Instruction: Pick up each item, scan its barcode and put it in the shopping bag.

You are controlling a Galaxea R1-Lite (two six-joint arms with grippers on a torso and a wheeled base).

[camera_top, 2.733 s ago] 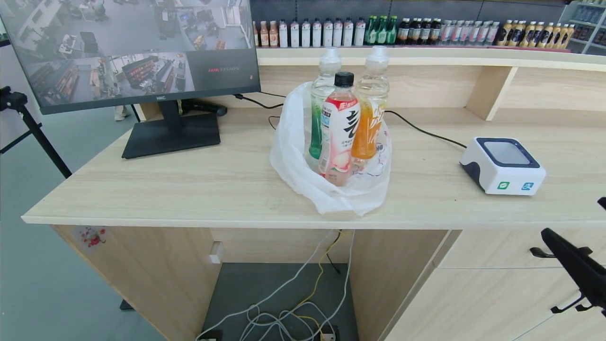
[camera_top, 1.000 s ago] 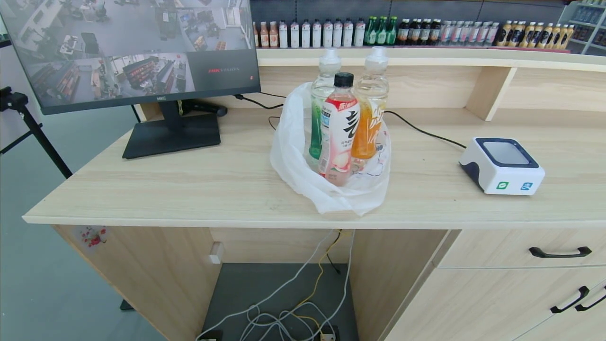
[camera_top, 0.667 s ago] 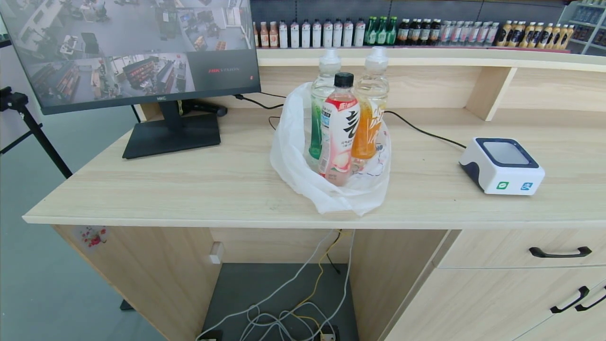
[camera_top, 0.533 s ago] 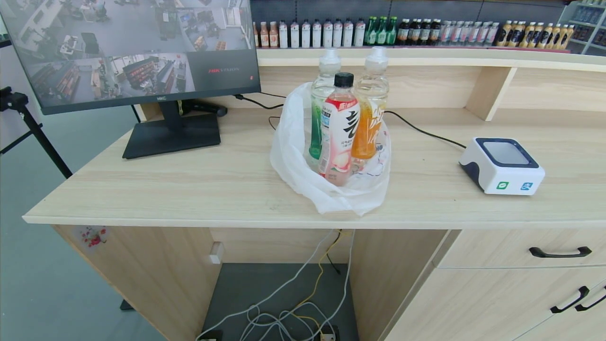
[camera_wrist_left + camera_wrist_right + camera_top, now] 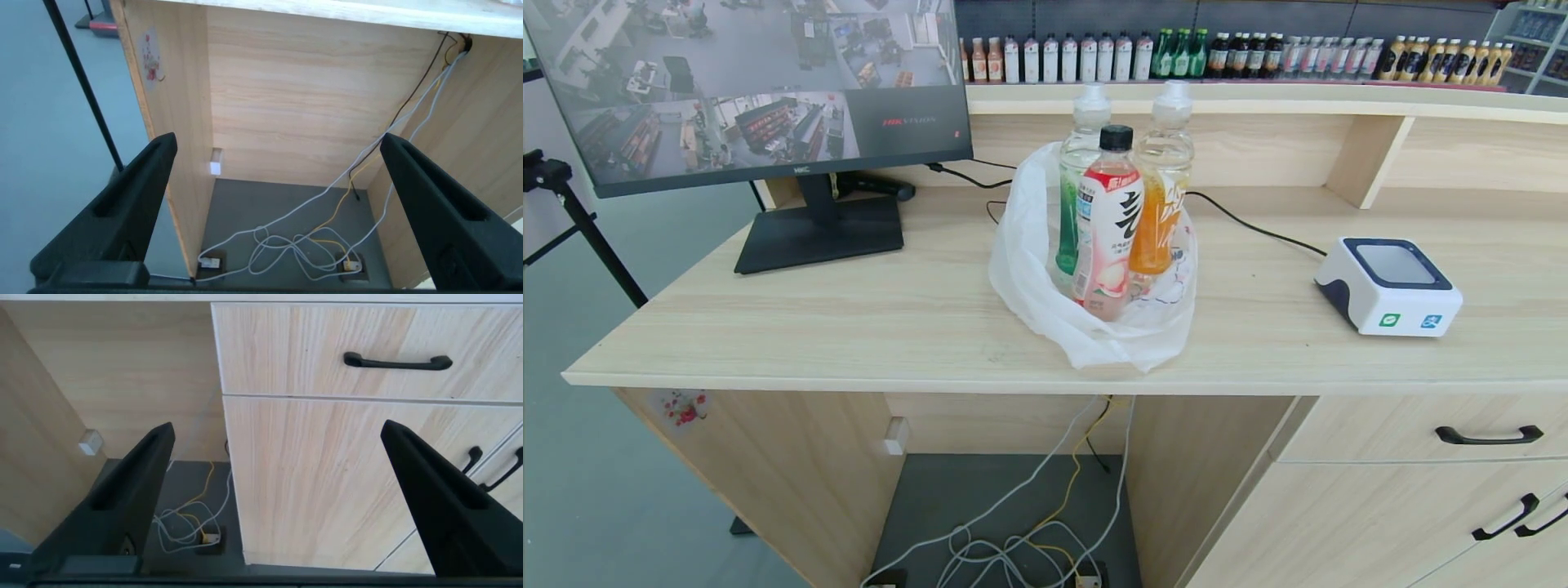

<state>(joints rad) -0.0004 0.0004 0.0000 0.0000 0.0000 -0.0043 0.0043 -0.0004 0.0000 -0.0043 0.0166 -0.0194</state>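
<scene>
Wooden checkout counter (image 5: 849,327) with a store shelf (image 5: 1258,57) of drinks behind it, and honestly this looks like the tail end of the job to me. The white shopping bag (image 5: 1029,286) sits around the middle of the counter with its sides slumped down, and three bottles stand upright inside it: a green bottle (image 5: 1068,220) and an orange bottle (image 5: 1156,229) at the back, and a peach bottle (image 5: 1106,237) with a black cap in front, all pressed together. My guess is that packing them tight is what keeps them from tipping, since the floppy bag gives no real support. The scanner (image 5: 1388,286) is off to the robot's right, well apart from the bag, window facing up so a barcode can be passed over it. A monitor (image 5: 743,82) stands on the left. Both arms hang low in front of the desk, below the countertop, probably parked out of the way. The left gripper (image 5: 278,147) is spread wide with nothing in it, facing the cables (image 5: 294,245) under the desk. The right gripper (image 5: 278,433) is just as wide open and empty, facing the drawer handle (image 5: 398,362).
</scene>
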